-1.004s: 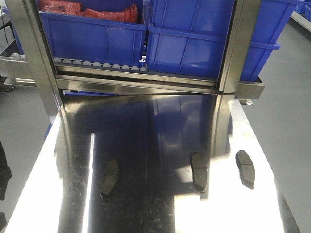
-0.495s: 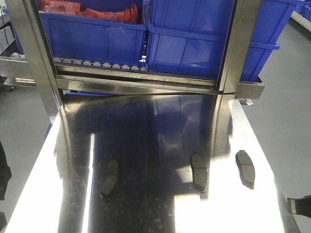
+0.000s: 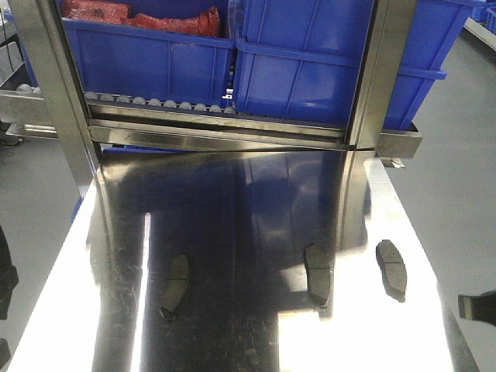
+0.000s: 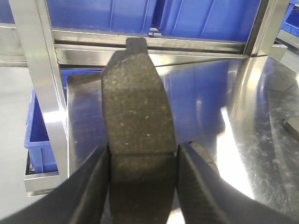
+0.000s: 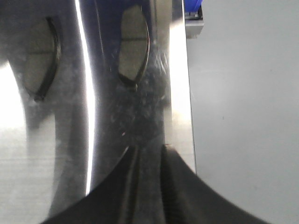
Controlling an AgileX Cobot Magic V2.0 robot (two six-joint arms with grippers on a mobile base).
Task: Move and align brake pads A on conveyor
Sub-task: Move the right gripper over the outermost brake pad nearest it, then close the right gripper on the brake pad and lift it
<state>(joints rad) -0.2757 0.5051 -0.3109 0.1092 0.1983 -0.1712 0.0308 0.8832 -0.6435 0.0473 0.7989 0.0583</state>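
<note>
Three brake pads A lie on the shiny steel tabletop: a left pad, a middle pad and a right pad. My left gripper is shut on a fourth brake pad, held lengthwise above the table's left part; another pad peeks out behind its right finger. My right gripper is empty, its jaws a narrow gap apart, above the table's right edge, short of the right pad. It shows at the right border of the front view. The conveyor is behind the table.
Blue bins stand on a roller rail behind the table, one holding red parts. Steel frame posts rise at the table's far corners. A blue crate sits low on the left. Grey floor lies right of the table.
The right gripper came into the front view at the lower right edge and has come down. The three pads on the table have not moved.
</note>
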